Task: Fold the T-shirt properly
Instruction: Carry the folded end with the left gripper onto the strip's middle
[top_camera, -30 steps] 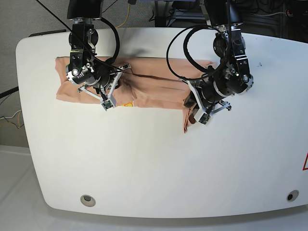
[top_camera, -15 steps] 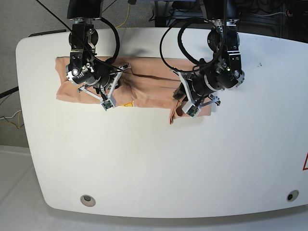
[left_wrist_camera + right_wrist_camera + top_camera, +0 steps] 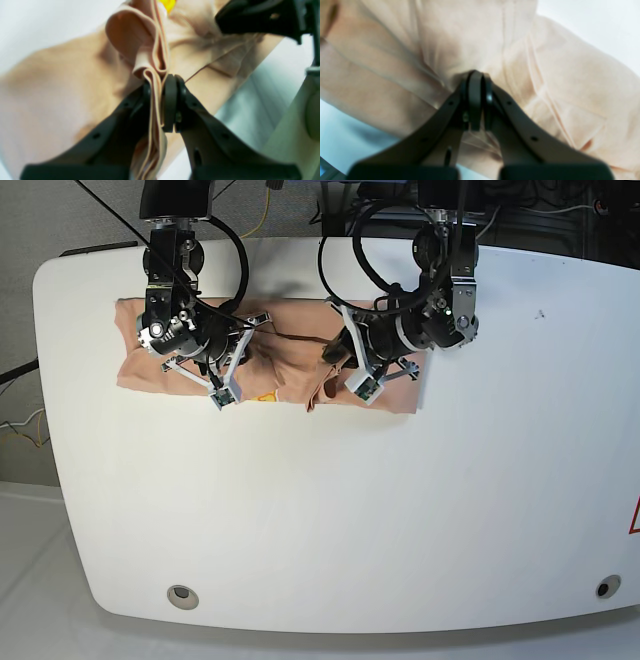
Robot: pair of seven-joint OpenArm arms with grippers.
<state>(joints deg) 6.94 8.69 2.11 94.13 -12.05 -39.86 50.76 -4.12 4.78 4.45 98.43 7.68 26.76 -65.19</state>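
The peach T-shirt (image 3: 290, 370) lies bunched along the table's far side. My left gripper (image 3: 335, 357), on the base view's right, is shut on a thick fold of several cloth layers (image 3: 155, 75), holding that end doubled back over the shirt's middle. The small yellow tag (image 3: 265, 396) shows just left of this fold. My right gripper (image 3: 238, 358) rests on the shirt's left part. In the right wrist view its jaws (image 3: 476, 100) are shut tight, and the cloth (image 3: 545, 75) puckers toward their tips.
The white table (image 3: 330, 520) runs wide toward the near edge, with round holes at the front left (image 3: 181, 595) and front right (image 3: 602, 587). Black cables (image 3: 350, 275) loop above the left arm.
My left gripper has carried the shirt's right end leftward from the right part of the cloth to its middle, doubling the shirt over. The right gripper has stayed put.
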